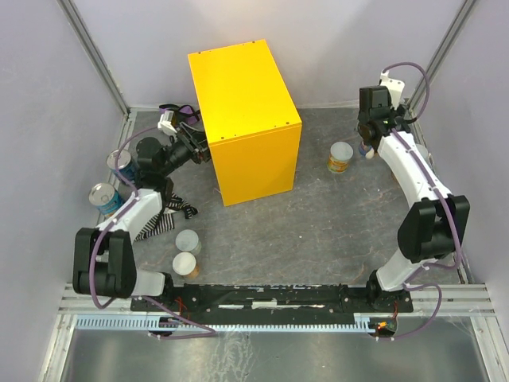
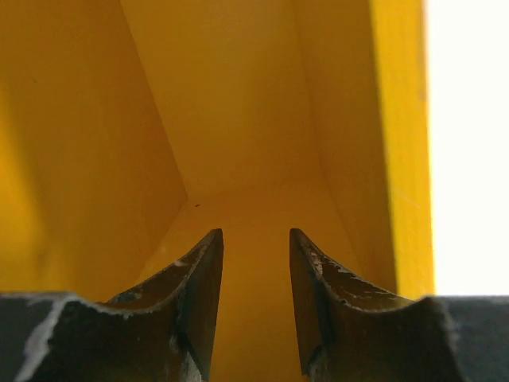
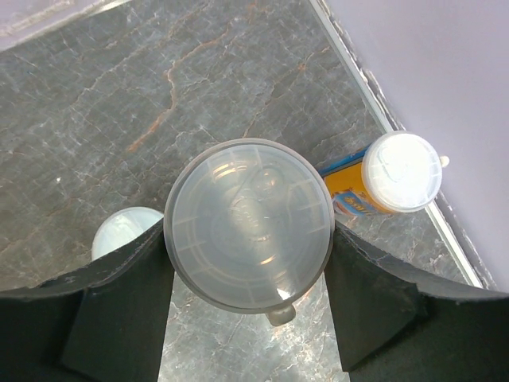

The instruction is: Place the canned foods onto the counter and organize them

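The yellow counter point(image 1: 246, 119) stands at the back centre with its hollow side facing left. My left gripper point(image 1: 199, 147) reaches into that hollow; in the left wrist view it point(image 2: 256, 232) is open and empty, with yellow walls point(image 2: 238, 119) all round. My right gripper point(image 1: 367, 137) is at the far right. In the right wrist view it point(image 3: 248, 239) is shut on a tube with a clear lid point(image 3: 248, 215). An orange-labelled can with a white lid point(image 3: 395, 177) stands by the table edge, and a pale-lidded tub point(image 1: 341, 157) is to the left of the gripper.
Two blue-labelled silver-topped tins point(image 1: 119, 161) point(image 1: 103, 195) stand at the left edge. Two pale-lidded tubs point(image 1: 188, 241) point(image 1: 185, 263) stand near the left arm's base. A striped cloth point(image 1: 169, 215) lies under the left arm. A dark purple cloth point(image 1: 181, 110) lies behind the left gripper.
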`<action>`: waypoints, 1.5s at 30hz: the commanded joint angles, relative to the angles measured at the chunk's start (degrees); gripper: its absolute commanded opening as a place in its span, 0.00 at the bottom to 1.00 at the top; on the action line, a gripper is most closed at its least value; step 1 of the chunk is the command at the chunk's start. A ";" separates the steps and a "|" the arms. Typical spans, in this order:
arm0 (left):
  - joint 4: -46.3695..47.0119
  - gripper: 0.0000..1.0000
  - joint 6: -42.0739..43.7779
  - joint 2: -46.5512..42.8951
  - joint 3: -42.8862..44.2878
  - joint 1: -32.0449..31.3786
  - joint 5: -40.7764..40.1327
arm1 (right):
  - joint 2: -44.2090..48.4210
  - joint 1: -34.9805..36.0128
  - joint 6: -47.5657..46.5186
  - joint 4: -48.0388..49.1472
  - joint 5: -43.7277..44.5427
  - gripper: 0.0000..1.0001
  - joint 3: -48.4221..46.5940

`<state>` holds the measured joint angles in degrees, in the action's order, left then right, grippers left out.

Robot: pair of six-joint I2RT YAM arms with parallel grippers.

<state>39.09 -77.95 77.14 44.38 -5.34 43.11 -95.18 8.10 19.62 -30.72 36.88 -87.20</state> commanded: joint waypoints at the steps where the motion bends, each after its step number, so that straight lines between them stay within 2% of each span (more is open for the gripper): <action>1: 5.89 0.46 1.16 4.11 3.88 -1.46 0.70 | 6.62 0.96 -0.68 5.02 2.39 0.01 -6.32; 5: 10.40 0.46 -0.86 8.94 7.54 -3.53 2.52 | 7.57 2.43 -1.68 4.41 2.03 0.01 -8.20; 14: 11.35 0.43 0.27 14.31 12.92 -9.09 5.95 | 9.79 5.18 -5.57 3.69 2.45 0.01 -12.38; 29: 18.46 0.40 -1.42 13.16 12.19 -14.54 12.20 | 13.74 8.51 -7.44 3.48 2.98 0.01 -17.94; 37: 17.57 0.39 -0.94 11.60 12.15 -18.04 13.37 | 14.73 10.19 -8.07 2.73 1.74 0.01 -21.47; 45: 12.65 0.39 2.22 10.61 13.61 -23.95 12.45 | 15.84 11.67 -8.18 2.33 -0.44 0.01 -24.87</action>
<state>47.13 -80.64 92.62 54.17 -23.94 48.60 -84.20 18.98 12.05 -35.70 36.95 -106.24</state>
